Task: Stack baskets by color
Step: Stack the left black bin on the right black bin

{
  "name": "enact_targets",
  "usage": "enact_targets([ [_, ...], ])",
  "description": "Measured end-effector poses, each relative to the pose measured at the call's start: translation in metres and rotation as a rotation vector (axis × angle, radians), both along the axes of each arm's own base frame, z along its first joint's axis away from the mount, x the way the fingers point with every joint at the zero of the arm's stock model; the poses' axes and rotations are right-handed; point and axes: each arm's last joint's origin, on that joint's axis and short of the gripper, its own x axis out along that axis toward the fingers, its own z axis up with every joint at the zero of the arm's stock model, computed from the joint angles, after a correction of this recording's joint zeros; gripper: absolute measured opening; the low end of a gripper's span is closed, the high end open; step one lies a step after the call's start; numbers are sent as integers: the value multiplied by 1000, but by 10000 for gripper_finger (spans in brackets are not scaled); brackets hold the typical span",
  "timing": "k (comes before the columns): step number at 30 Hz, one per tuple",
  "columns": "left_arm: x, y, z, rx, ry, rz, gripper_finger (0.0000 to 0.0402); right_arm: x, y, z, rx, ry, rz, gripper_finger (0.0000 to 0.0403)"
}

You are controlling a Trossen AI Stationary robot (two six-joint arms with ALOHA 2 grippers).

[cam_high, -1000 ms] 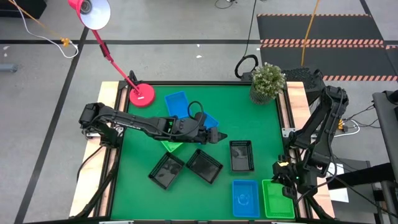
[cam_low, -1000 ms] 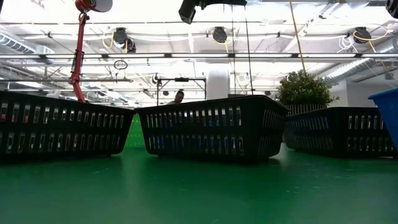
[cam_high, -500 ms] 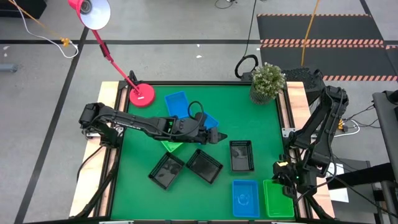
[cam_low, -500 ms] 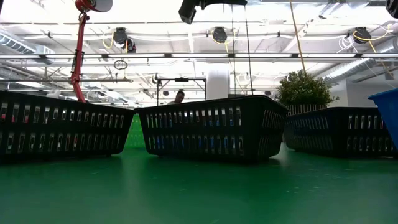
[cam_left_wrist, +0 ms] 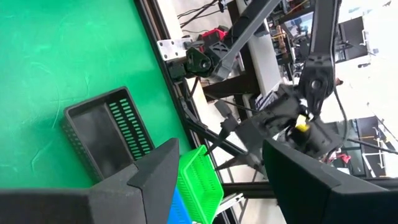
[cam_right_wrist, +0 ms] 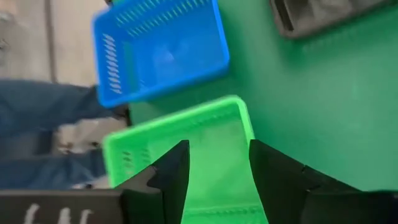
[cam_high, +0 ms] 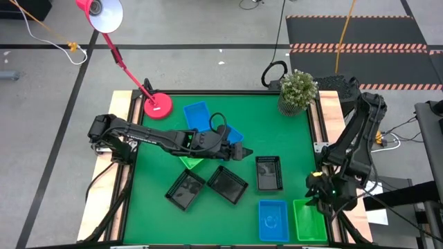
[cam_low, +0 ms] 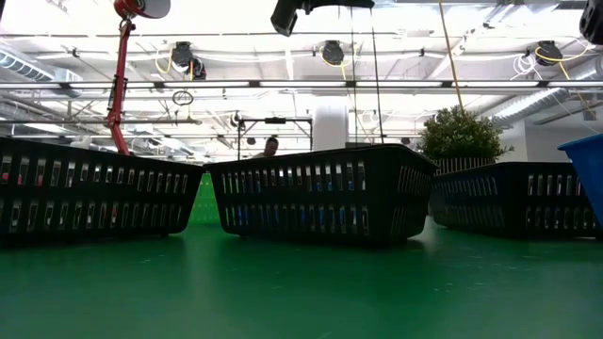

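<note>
Baskets mid-sort: right gripper (cam_right_wrist: pixel 214 171), jaws parted and empty, hangs above a bright green plastic mesh basket (cam_high: pixel 306 223) at the table's near right corner; lifting straight up should leave it undisturbed. Left gripper (cam_high: pixel 243 151) waits open mid-table.

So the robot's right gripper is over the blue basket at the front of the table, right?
Not quite. The right gripper is over the green basket, not the blue basket, which sits right beside it at the front of the table. The right wrist view shows green mesh between its open fingers.
</note>
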Motion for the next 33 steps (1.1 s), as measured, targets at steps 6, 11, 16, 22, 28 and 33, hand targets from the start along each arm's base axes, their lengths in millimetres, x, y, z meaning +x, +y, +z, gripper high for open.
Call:
enact_targets([
  [6,0,0,0,41,4,-15,232,5,-19,17,93,-124,-85,145],
  [11,0,0,0,69,11,-24,232,16,-31,29,119,-254,-113,141],
  [16,-4,2,-1,101,52,-33,232,31,-43,47,75,-388,-139,141],
  [22,-25,15,1,161,224,-27,232,49,-68,67,-67,-491,-226,141],
  [28,-58,44,-4,124,512,-24,232,64,-96,69,-107,-478,-336,141],
  [33,-80,80,-18,57,778,-26,232,73,-116,68,-35,-448,-445,141],
])
